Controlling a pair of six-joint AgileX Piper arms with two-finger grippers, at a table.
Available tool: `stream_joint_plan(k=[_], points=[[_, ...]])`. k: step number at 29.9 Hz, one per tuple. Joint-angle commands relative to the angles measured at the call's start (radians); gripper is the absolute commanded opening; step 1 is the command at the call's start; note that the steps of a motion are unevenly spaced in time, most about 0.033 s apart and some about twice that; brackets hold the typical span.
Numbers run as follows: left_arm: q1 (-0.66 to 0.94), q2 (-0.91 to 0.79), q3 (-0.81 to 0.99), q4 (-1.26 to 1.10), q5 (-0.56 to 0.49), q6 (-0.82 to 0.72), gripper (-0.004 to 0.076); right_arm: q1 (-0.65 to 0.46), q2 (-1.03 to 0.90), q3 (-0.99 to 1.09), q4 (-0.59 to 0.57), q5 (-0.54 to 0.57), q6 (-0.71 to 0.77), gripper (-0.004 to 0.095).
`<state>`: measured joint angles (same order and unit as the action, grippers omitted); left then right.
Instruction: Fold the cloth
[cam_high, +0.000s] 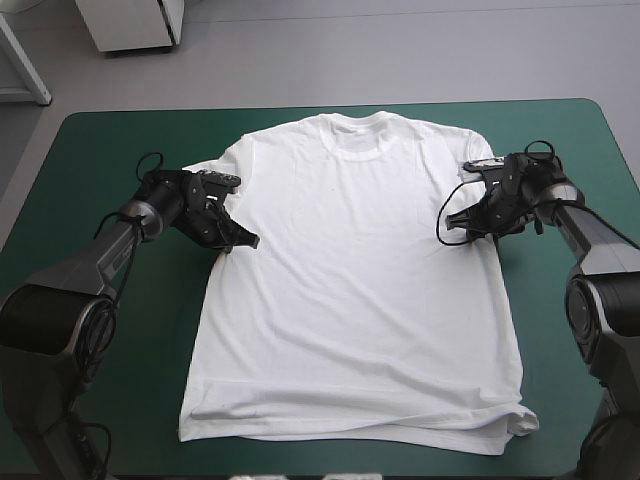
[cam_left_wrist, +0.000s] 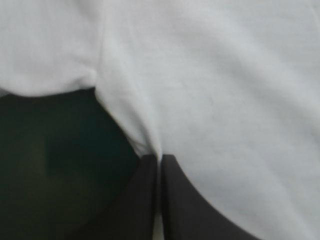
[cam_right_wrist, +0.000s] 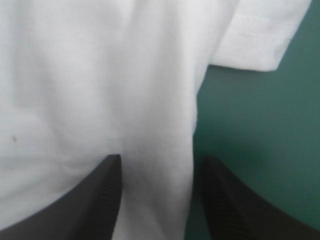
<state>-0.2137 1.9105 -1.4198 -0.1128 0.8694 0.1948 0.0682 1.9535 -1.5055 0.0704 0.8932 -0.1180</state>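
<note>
The white T-shirt (cam_high: 355, 270) lies spread flat on the teal-green cover, collar toward the far edge, hem toward the near edge. My left gripper (cam_high: 243, 240) is at the shirt's left side edge just below the sleeve. In the left wrist view its black fingers (cam_left_wrist: 145, 195) meet, pinching the T-shirt (cam_left_wrist: 215, 85) edge at the armpit. My right gripper (cam_high: 447, 228) is at the shirt's right side edge below the other sleeve. In the right wrist view, the right gripper (cam_right_wrist: 162, 165) stands open, straddling the T-shirt (cam_right_wrist: 100, 90) side edge, with the sleeve hem ahead.
Bare teal-green cover (cam_high: 100, 160) borders the shirt on both sides. A white cabinet (cam_high: 130, 25) stands beyond the table's far left.
</note>
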Motion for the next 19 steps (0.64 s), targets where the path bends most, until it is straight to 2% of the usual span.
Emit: stream_joint_plan(k=[1, 6, 13, 19], points=[[-0.007, -0.024, -0.016, -0.001, 0.003, 0.002, -0.0009, -0.008, -0.015, -0.031, 0.062, 0.011, -0.034, 0.029], [-0.007, -0.024, -0.016, 0.011, 0.003, 0.007, -0.0009, -0.008, -0.001, -0.031, 0.136, 0.024, -0.094, -0.0014], [-0.005, -0.103, -0.04, 0.075, 0.026, 0.003, -0.0009, -0.008, -0.019, -0.145, 0.145, 0.123, -0.094, -0.0013], [0.001, -0.197, -0.148, 0.131, 0.091, -0.019, -0.0009, -0.008, -0.104, -0.27, 0.152, 0.178, -0.094, -0.0013]])
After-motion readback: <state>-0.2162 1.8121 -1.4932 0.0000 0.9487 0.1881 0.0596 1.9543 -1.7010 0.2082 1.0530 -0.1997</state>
